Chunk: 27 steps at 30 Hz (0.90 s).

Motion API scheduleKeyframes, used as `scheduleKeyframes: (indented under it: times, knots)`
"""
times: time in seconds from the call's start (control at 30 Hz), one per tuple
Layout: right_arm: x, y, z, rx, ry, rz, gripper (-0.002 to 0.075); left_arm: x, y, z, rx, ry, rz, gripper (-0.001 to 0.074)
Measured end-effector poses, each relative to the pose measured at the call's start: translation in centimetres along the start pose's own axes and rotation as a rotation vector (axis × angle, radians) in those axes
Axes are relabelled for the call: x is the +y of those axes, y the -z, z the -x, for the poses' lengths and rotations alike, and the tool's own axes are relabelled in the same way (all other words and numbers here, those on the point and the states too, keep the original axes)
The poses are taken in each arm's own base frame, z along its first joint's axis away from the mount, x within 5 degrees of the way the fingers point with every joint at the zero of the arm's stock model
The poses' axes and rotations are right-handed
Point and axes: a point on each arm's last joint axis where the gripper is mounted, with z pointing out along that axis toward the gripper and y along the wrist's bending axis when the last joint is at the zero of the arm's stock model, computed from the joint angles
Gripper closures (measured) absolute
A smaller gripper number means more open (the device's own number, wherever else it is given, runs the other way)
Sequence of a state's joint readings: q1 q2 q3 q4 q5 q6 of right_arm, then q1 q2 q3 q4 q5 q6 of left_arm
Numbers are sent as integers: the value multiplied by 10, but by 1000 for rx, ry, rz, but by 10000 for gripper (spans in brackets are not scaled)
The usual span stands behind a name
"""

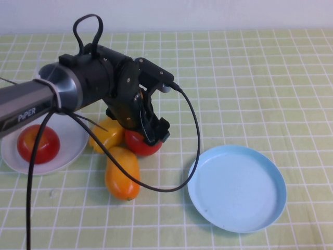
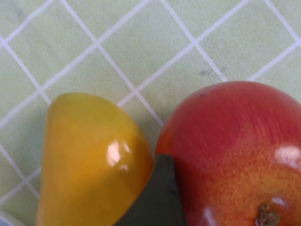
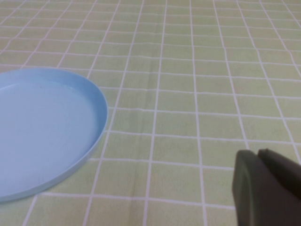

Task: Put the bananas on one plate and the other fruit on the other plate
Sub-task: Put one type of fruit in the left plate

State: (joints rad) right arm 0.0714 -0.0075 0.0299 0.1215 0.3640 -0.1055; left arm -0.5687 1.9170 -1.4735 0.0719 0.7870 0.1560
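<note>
My left gripper (image 1: 144, 131) is down over a red apple (image 1: 140, 146) on the cloth, open, its jaws standing wide on either side of the fruit. In the left wrist view one dark finger (image 2: 157, 197) sits wedged between that apple (image 2: 235, 150) and a banana (image 2: 89, 160). Two yellow-orange bananas (image 1: 106, 136) (image 1: 122, 174) lie touching the apple's left side. Another apple (image 1: 38, 144) rests on the white plate (image 1: 73, 151) at the left. The light blue plate (image 1: 237, 187) at the right holds nothing. My right gripper (image 3: 257, 154) hovers shut near the blue plate (image 3: 42, 132).
The green checked cloth (image 1: 250, 78) covers the whole table. A black cable (image 1: 193, 130) loops from the left arm down to the blue plate's near-left rim. The left arm's body stretches over the white plate from the left edge.
</note>
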Motion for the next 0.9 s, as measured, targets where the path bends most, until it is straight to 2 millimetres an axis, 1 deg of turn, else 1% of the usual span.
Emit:
scheduleKeyframes:
  times: [0.13, 0.27, 0.33, 0.43, 0.5, 0.6, 0.77, 0.9]
  knots:
    - [0, 0, 0, 0, 0, 0, 743, 2, 18, 5, -37, 3, 9, 138]
    - [0, 0, 0, 0, 0, 0, 742, 6, 45, 5, -64, -5, 33, 139]
    - [0, 0, 0, 0, 0, 0, 742, 12, 59, 2, -53, -16, 62, 139]
    - [0, 0, 0, 0, 0, 0, 743, 29, 75, -6, -24, -11, 122, 139]
    - [0, 0, 0, 0, 0, 0, 743, 45, 79, -15, 18, 29, 147, 139]
    - [0, 0, 0, 0, 0, 0, 743, 67, 80, -28, 86, 97, 175, 139]
    - [0, 0, 0, 0, 0, 0, 742, 89, 81, -36, 82, 167, 209, 139]
    - [0, 0, 0, 0, 0, 0, 742, 102, 72, -38, 75, 196, 222, 139]
